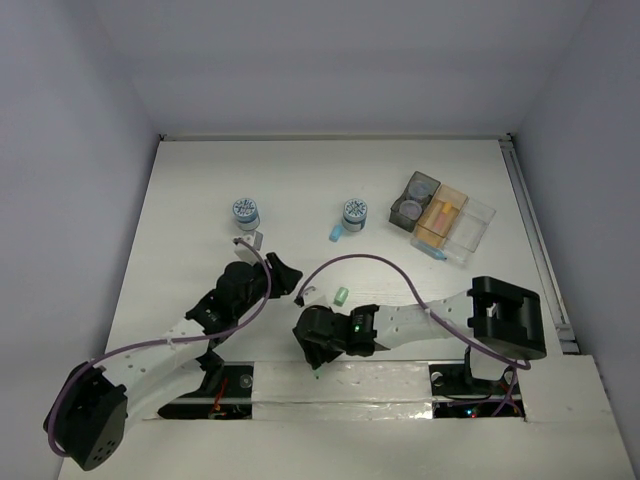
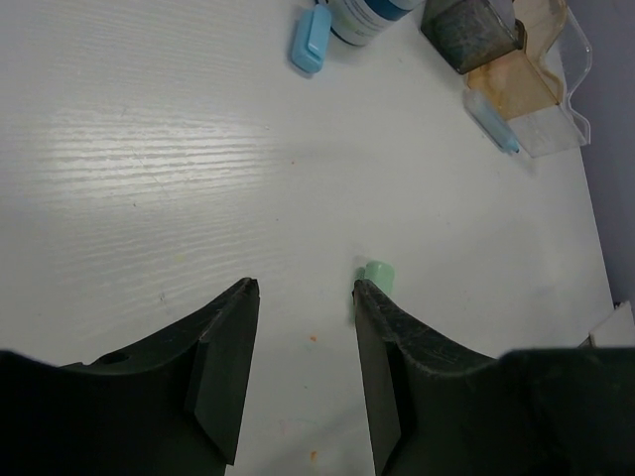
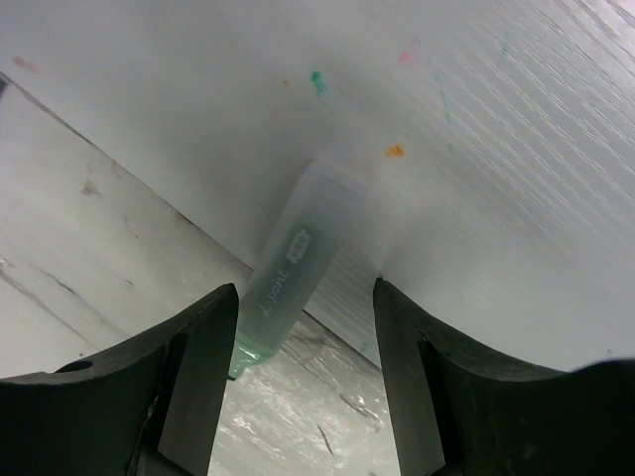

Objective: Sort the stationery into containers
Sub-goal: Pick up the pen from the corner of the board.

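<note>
Faintly, "point" perhaps, green capsule [image 3: 290, 266]

Looks like a robotics lab cell: pale walls [image 1: 330, 60] box in a white counter [image 1: 190, 190], left arm [image 1: 170, 345] and right arm [image 1: 420, 322] bolted at its near edge.

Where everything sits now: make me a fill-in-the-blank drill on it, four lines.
1. Outside the bins, ___ rolls stand on the table.
2. The middle bin is ___.
3. The capsule beside the roll nearer the bins is ___.
4. The left gripper and the right gripper are both ___.
Answers: two; orange; blue; open.
</note>
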### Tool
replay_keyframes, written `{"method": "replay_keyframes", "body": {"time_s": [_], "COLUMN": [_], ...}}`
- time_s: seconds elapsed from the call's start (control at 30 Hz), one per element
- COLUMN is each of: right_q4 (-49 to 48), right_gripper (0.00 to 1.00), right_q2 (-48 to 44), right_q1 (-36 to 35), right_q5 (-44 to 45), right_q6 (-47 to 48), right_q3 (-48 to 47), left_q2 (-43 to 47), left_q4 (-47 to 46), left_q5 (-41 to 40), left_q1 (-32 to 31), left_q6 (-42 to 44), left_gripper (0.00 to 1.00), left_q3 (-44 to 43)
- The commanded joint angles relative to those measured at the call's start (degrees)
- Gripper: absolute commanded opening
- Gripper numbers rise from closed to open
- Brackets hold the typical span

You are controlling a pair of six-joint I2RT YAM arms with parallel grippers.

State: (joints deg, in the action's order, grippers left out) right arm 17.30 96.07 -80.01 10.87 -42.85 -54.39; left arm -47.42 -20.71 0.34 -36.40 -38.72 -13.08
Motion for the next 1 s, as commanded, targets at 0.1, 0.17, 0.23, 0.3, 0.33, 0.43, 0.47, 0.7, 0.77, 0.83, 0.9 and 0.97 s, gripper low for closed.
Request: {"method": "replay_keyframes", "body": {"time_s": [0.1, 0.17, 0.23, 0.3, 0.33, 0.43, 0.47, 0.7, 0.77, 0.83, 0.9, 0.97], "right_q4": [7.93, 7.49, 6.61, 6.43, 6.52, 6.70, 6.35, 0.80, -0.59, -2.88, -5.07, -5.78], "right_gripper": [0.58, 0.58, 0.59, 0.58, 0.54, 0.28, 0.22, 0.02, 0.00, 0.00, 0.00, 0.00], "right_q2": [-1.41, -1.33, -1.06, -0.36, 0.60, 1.49, 1.14, -7.03, -9.92, -14.49, -18.70, -20.48], "right_q1": [-0.50, -0.50, -1.12, -1.73, -1.73, -1.73, -1.73, -1.73, -1.73, -1.03, 0.55, 0.55], "right_q5": [-0.06, -1.55, -2.52, -2.87, -3.05, -2.44, -2.00, 6.25, 9.77, 10.48, 9.96, 9.43], "right_q6": [1.10, 1.28, 1.45, 1.63, 1.72, 1.63, 1.46, 7.51, 12.75, 16.38, 21.04, 24.55], "right_q3": [2.89, 2.62, 2.36, 2.10, 2.10, 2.80, 3.23, 8.60, 9.82, 10.70, 12.20, 12.29], "left_q2": [-1.80, -2.59, -2.94, -3.12, -3.21, -3.73, -3.82, -4.96, -5.75, -6.45, -6.98, -7.86], "left_q4": [0.40, 1.11, 1.29, 1.02, 0.76, 0.76, 1.11, 3.13, 4.27, 3.66, 2.44, -0.11], "left_q5": [3.17, 3.44, 3.70, 4.23, 5.19, 7.56, 7.92, 14.33, 17.49, 21.95, 25.05, 29.71], "left_q1": [-0.07, -0.07, -0.07, -0.07, -0.07, -0.07, -0.07, 0.45, 0.46, 1.06, 1.77, 1.77], "left_q6": [-0.39, -0.48, -0.48, -0.57, -0.57, -0.57, -0.57, -4.34, -4.52, -4.70, -5.84, -6.89], "left_gripper": [0.42, 0.46, 0.53, 0.58, 0.59, 0.57, 0.56, 0.49, 0.47, 0.46, 0.46, 0.46], "left_q3": [-0.63, -1.15, -1.24, -1.33, -1.25, -1.16, -1.16, -1.86, -2.73, -2.91, -2.65, -2.04]}}
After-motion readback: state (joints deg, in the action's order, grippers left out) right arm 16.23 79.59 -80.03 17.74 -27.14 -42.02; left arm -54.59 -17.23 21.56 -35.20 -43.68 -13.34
